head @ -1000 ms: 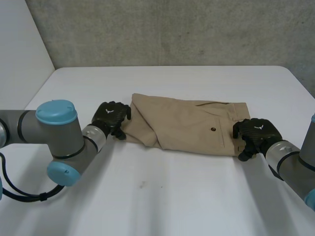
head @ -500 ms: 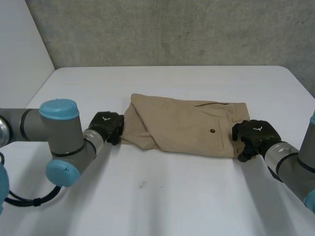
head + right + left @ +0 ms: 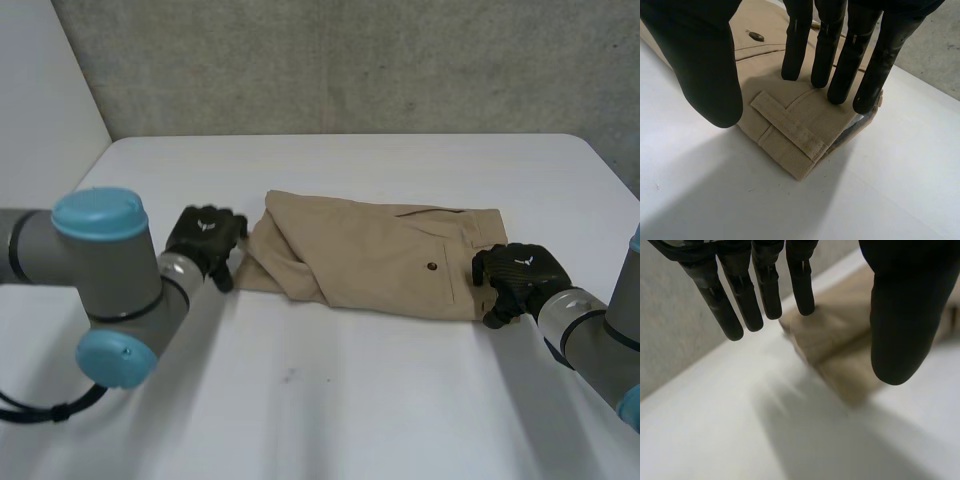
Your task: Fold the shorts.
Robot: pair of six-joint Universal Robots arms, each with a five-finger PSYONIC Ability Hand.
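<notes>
Lying flat mid-surface, the tan shorts (image 3: 370, 255) are folded into a long band: waistband end to the robot's right, folded leg end to its left. The right hand (image 3: 520, 272) is at the near waistband corner, straight fingers planted on the cloth just beside a belt loop (image 3: 790, 131), thumb held wide above the near edge, pinching nothing. A dark button (image 3: 433, 265) sits just inboard of it. At the other end, the left hand (image 3: 205, 238) is just beside the folded edge, fingers straight and spread, thumb wide, holding nothing. The white surface (image 3: 330, 400) lies bare along the shorts' near edge, and more runs back to the grey wall (image 3: 350, 60).
</notes>
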